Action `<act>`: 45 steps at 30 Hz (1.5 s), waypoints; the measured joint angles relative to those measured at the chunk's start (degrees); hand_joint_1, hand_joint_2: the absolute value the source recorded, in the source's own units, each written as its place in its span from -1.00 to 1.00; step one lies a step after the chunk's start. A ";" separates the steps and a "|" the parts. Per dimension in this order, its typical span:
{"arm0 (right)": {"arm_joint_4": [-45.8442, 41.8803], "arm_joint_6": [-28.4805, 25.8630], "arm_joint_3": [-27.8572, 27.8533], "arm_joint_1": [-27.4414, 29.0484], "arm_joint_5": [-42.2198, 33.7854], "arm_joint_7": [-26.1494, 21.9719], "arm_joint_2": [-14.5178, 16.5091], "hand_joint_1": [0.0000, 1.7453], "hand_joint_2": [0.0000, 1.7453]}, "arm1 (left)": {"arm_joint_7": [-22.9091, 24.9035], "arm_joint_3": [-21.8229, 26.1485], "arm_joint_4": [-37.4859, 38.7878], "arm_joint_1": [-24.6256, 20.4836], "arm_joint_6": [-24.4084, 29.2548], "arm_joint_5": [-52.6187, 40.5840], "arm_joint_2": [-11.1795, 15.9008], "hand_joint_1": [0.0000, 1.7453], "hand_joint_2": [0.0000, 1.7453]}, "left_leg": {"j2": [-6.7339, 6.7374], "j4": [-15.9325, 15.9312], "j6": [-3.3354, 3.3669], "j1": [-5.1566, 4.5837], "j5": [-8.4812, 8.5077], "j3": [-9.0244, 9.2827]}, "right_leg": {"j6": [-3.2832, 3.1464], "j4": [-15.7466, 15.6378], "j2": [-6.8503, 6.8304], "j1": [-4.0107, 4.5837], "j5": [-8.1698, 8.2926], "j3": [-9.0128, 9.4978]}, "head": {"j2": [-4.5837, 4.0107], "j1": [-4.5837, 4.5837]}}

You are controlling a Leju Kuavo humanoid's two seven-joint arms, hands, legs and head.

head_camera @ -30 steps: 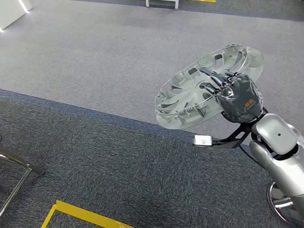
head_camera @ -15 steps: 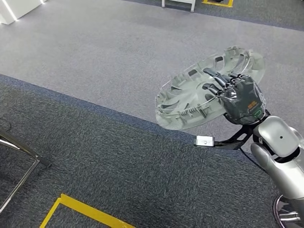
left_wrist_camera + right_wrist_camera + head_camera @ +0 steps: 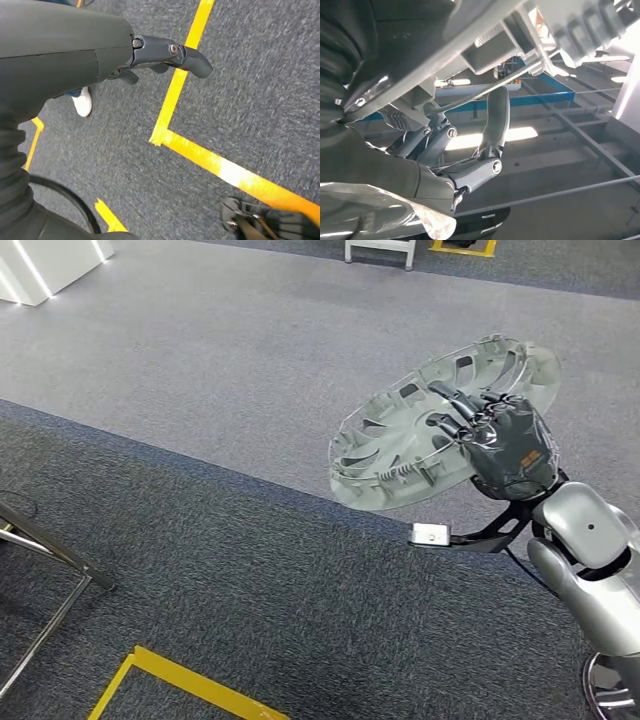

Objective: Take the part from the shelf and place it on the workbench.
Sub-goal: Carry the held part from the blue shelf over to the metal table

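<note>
The part is a round silver-grey wheel cover (image 3: 423, 430) with spoke openings and a wire ring at its rim. My right hand (image 3: 502, 445) holds it up in the air at the right of the head view, dark fingers (image 3: 453, 400) reaching over its ribbed face. In the right wrist view the cover (image 3: 546, 25) lies close above the fingers (image 3: 495, 117), which press against its underside. My left hand (image 3: 113, 50) hangs over the carpet, its fingers stretched out and holding nothing.
Dark grey carpet (image 3: 226, 570) lies below, lighter grey floor (image 3: 226, 350) beyond. Yellow floor tape (image 3: 173, 685) marks a corner at the bottom left. A metal frame leg (image 3: 53, 560) stands at the left edge. A white table leg (image 3: 377, 250) is far off. A person's white shoe (image 3: 83, 102) is near my left hand.
The whole view has shifted a little as I walk and turn; the floor markings and the metal frame slid in the picture. My right hand keeps its hold on the wheel cover.
</note>
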 joint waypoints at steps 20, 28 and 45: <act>0.19 0.15 0.03 0.66 -0.05 0.37 -0.20 1.00 1.00 | -1.05 0.00 0.00 -0.17 1.57 -0.63 -0.48 -1.00 1.00 | 0.40 -7.06 3.14 -0.53 3.17 4.30 | 2.60 14.79 0.28 0.38 -5.33 -6.97 | 0.00 0.25; 0.15 1.77 -0.08 0.83 -2.23 0.34 -0.48 1.00 1.00 | -2.23 0.00 0.00 -0.14 3.12 -0.67 -0.42 -1.00 1.00 | 0.29 -6.17 1.32 -0.75 4.75 2.57 | 0.62 -1.92 0.24 0.90 -2.56 4.70 | 0.00 0.30; -0.03 2.06 -0.17 1.36 -4.43 -0.15 -0.48 1.00 1.00 | -2.38 0.00 0.00 -0.10 3.26 -1.39 -0.41 -1.00 1.00 | 1.35 -7.56 2.43 -0.12 2.86 5.72 | 1.78 0.73 -1.82 0.69 -3.75 2.22 | 0.00 0.44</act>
